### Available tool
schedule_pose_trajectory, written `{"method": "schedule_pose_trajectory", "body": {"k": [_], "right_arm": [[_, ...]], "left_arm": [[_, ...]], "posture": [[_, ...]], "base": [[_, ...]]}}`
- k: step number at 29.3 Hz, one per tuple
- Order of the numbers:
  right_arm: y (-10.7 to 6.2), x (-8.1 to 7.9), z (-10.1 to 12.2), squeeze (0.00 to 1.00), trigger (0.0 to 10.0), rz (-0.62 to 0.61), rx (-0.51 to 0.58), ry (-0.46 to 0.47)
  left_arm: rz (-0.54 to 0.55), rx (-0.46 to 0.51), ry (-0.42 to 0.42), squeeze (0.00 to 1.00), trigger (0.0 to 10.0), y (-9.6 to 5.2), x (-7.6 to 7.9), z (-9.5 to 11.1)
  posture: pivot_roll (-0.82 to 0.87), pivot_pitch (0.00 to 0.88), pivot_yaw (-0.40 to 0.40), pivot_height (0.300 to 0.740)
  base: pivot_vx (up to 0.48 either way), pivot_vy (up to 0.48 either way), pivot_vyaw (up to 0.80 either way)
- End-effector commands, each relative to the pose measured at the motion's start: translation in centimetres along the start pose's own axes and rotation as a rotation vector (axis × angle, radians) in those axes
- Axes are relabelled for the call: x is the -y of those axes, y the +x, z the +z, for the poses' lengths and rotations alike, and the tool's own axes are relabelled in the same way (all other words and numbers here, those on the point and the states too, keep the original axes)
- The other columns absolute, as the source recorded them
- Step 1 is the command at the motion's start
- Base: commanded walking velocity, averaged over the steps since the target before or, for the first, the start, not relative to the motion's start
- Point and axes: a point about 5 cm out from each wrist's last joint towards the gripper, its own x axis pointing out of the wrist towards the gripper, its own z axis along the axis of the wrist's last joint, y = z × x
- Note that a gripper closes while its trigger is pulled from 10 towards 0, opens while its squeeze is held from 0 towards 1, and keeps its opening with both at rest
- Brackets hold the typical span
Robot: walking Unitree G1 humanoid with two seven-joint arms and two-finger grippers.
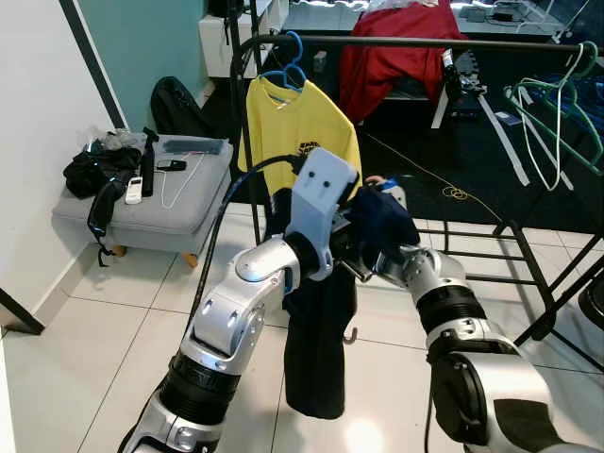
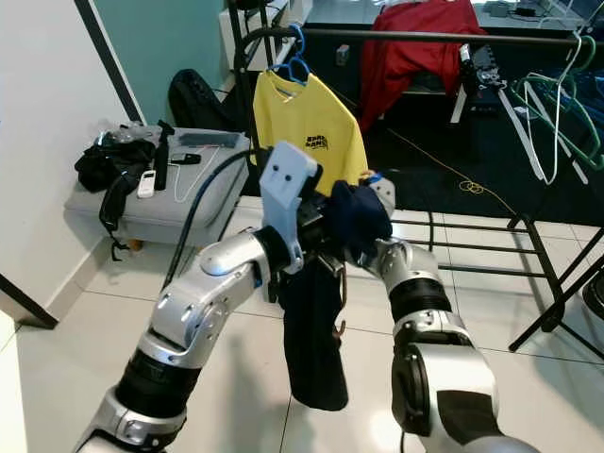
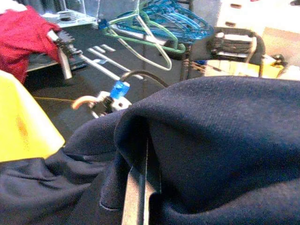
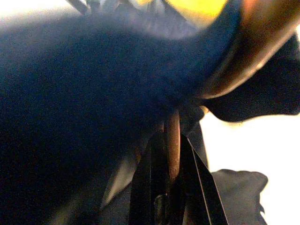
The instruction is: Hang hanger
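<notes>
A dark navy garment (image 1: 319, 349) hangs between my two arms in front of the black clothes rail (image 1: 425, 42). It is bunched over a copper-coloured hanger, whose hook (image 1: 351, 335) pokes out low beside the cloth. My left gripper (image 1: 347, 247) is buried in the navy folds, and one finger (image 3: 137, 197) shows pressed into the cloth. My right gripper (image 4: 169, 164) is shut on the copper hanger wire (image 4: 172, 140), meeting the left one at the top of the garment.
A yellow shirt (image 1: 297, 127) hangs on a blue hanger at the rail's left end, just behind the garment. A red garment (image 1: 396, 57) lies beyond the rail, and green hangers (image 1: 557, 118) dangle at its right end. A grey bench (image 1: 142, 212) with clutter stands left.
</notes>
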Motion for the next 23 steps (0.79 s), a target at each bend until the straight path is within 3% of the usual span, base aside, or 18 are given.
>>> {"method": "schedule_pose_trajectory", "body": {"k": [1, 2, 7, 9, 12, 20, 23], "right_arm": [[-0.2, 0.8, 1.4, 0.00, 10.0, -0.056, 0.078, 0.052], [-0.4, 1.4, 2.2, 0.00, 10.0, -0.086, 0.121, 0.076], [-0.8, 2.0, 3.4, 0.00, 10.0, -0.112, 0.174, 0.101], [-1.2, 1.8, 4.5, 0.00, 10.0, -0.102, 0.206, 0.091], [-1.3, 1.6, 4.9, 0.00, 10.0, -0.098, 0.214, 0.076], [-1.5, 1.5, 5.1, 0.00, 10.0, -0.096, 0.223, 0.043], [-1.4, 0.4, 5.4, 0.00, 10.0, -0.046, 0.232, -0.028]], "left_arm": [[-0.243, 0.044, 0.002, 0.00, 10.0, -0.1, 3.1, 1.0], [-0.309, 0.017, -0.001, 0.00, 10.0, -0.5, 3.7, 0.6], [-0.355, -0.018, 0.005, 0.00, 10.0, -1.0, 4.2, 0.0], [-0.270, -0.062, 0.031, 0.00, 10.0, -0.9, 3.2, -0.8], [-0.227, -0.072, 0.047, 0.00, 10.0, -0.8, 2.7, -1.1], [-0.200, -0.080, 0.047, 0.00, 10.0, -0.7, 2.2, -1.4], [-0.126, -0.123, 0.039, 0.00, 10.0, -0.6, 1.5, -2.4]], "posture": [[-0.05, 0.067, 0.026, 0.740], [-0.05, 0.066, 0.023, 0.740], [-0.05, 0.066, 0.023, 0.740], [-0.05, 0.070, 0.022, 0.740], [-0.05, 0.072, 0.022, 0.740], [-0.05, 0.079, 0.021, 0.740], [-0.05, 0.088, 0.021, 0.740]], "base": [[0.000, 0.000, 0.00], [0.000, 0.000, 0.00], [0.000, 0.000, 0.00], [0.000, 0.000, 0.00], [0.000, 0.000, 0.00], [0.000, 0.000, 0.00], [0.000, 0.000, 0.00]]}}
